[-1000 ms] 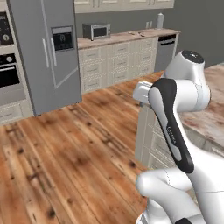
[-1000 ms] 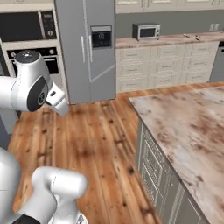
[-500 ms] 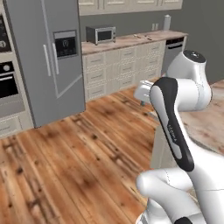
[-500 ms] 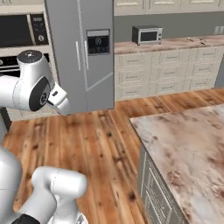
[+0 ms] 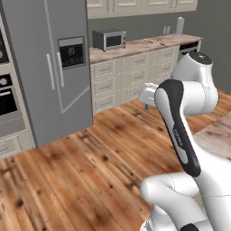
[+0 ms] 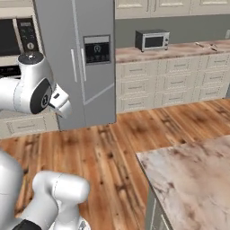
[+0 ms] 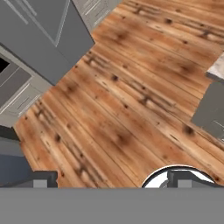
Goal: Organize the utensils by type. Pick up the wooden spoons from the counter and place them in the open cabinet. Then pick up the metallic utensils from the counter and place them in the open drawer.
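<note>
My gripper (image 7: 116,181) is open with nothing between its fingertips (image 7: 43,179), and it looks down on bare wooden floor. Its white hand (image 5: 147,95) hangs in mid-air over the floor, also seen from the other side (image 6: 61,102). The counter (image 6: 179,48) of mottled stone runs along the far wall beside the fridge. A few small slim things (image 6: 211,44) lie on its right part, too small to tell apart; they also show in the left base view (image 5: 159,41). The open cabinet and open drawer are out of view.
A tall grey fridge (image 5: 54,67) stands left of the far counter, with a wall oven (image 6: 15,40) beside it. A grey toaster oven (image 5: 108,39) sits on that counter. A second stone-topped island corner (image 6: 191,175) is close at my right. Wooden floor lies between.
The whole scene has shifted and grown in both base views: the base has driven nearer to the fridge and far counter. The arm keeps its pose and the gripper stays open.
</note>
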